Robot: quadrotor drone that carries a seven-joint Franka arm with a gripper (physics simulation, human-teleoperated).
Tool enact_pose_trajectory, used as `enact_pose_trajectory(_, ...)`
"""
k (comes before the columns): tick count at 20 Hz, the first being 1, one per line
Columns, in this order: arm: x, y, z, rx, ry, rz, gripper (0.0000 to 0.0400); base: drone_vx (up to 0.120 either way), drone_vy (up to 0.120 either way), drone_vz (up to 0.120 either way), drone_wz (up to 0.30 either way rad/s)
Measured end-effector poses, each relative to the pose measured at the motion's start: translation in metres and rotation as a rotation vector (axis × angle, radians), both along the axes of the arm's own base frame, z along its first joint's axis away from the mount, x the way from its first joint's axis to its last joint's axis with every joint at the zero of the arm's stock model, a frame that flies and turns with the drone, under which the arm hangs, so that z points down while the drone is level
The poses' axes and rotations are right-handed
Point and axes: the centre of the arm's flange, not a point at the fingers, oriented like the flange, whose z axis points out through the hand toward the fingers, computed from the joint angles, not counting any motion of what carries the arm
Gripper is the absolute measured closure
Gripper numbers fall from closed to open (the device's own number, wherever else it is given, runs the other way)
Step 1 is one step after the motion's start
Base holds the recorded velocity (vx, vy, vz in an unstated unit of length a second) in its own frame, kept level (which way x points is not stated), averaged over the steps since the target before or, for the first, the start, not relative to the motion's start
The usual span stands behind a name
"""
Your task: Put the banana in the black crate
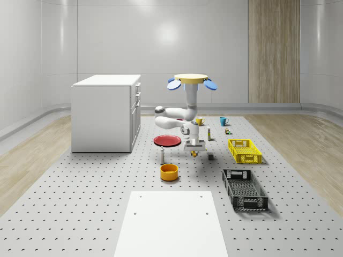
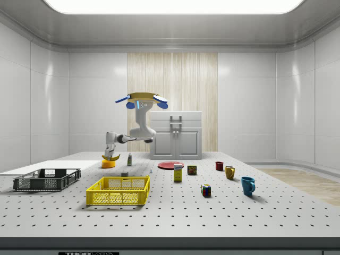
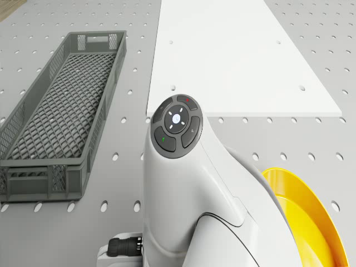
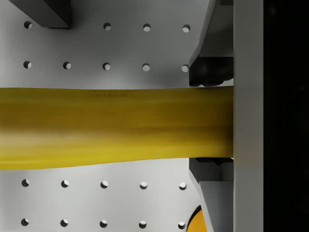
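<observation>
banana is sitting between the tool's fingers in the wrist view, pads pressing it top and bottom, so i'm reading the tool as clamped on the banana. tabletop holes are showing behind it, and in the side view the banana is hanging off the tool tip above the surface, so i'm judging it lifted, not resting. an orange bowl is sitting just beside that spot; its yellow rim is showing in the drone view too.

drone is hovering over the tabletop's middle, near the red plate, w/ the arm reaching down and fwd to the tool.

step in hand, as i'm judging it: carry phase, grasp done, transport not finished. black crate is lying well apart from the banana, toward the whole-scene view's lower right, w/ the yellow crate next to it further back.

next move is calling for: keeping the squeeze on, moving drone + arm across til the banana is hanging over the black crate's open mesh floor, lining the banana up w/ the crate's long axis since it's narrow, lowering inside the walls, then releasing.
</observation>
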Motion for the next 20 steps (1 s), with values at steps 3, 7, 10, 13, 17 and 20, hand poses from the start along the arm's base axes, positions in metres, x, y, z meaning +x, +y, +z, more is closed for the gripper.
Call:
enact_pose_trajectory(3,0.0000,0.0000,-0.0009,0.000,0.000,-0.002,0.0207,0.120,0.120,0.120,0.000)
enact_pose_trajectory(7,0.0000,0.0000,-0.0015,0.000,0.000,-0.004,0.0207,0.120,0.120,0.100,0.000)
enact_pose_trajectory(10,0.0000,-0.0001,-0.0017,0.000,0.000,-0.005,0.0207,0.120,0.120,0.000,0.000)
enact_pose_trajectory(13,0.0000,-0.0001,-0.0018,0.000,0.000,-0.005,0.0207,0.120,0.120,0.067,0.000)
enact_pose_trajectory(17,0.0000,-0.0001,-0.0018,0.000,0.000,-0.005,0.0207,0.120,0.120,0.030,0.000)
enact_pose_trajectory(20,0.0000,-0.0001,-0.0019,0.000,0.000,-0.005,0.0207,0.120,0.120,0.000,0.000)
